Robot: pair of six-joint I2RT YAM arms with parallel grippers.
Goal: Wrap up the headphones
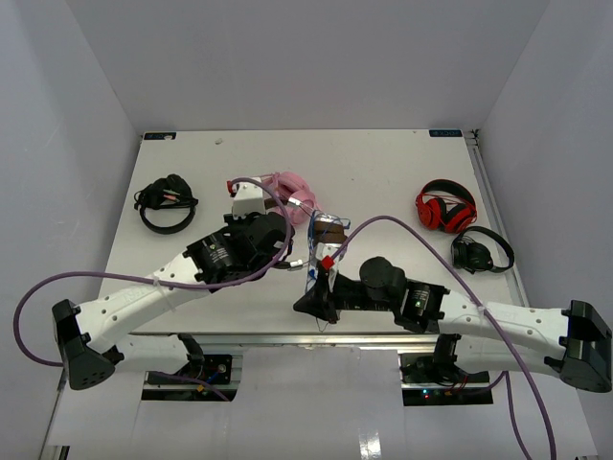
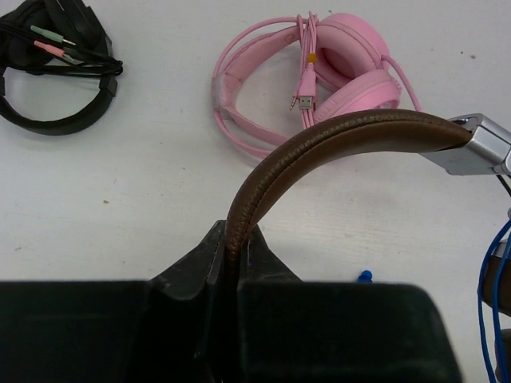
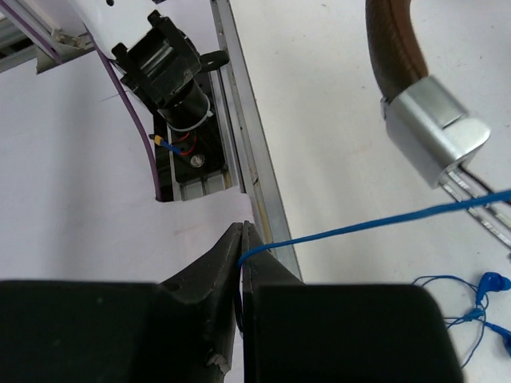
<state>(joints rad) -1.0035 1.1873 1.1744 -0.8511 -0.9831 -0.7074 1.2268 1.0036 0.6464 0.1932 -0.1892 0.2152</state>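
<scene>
Two narrow grips: left end effector pinches headband of headphones; right end effector nips blue cord.

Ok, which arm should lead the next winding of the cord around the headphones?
Right. The right gripper is shut on the blue cord, which runs taut from the headphones. The left gripper is clamped on the brown headband, likely steadying them.

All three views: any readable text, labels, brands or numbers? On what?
No text reads legibly in any view.
Left sticker, far corner of the table: too small to read.
Right sticker, other far corner: too small to read.
Brown headphones, pink headphones: no brand or marking visible.
</scene>
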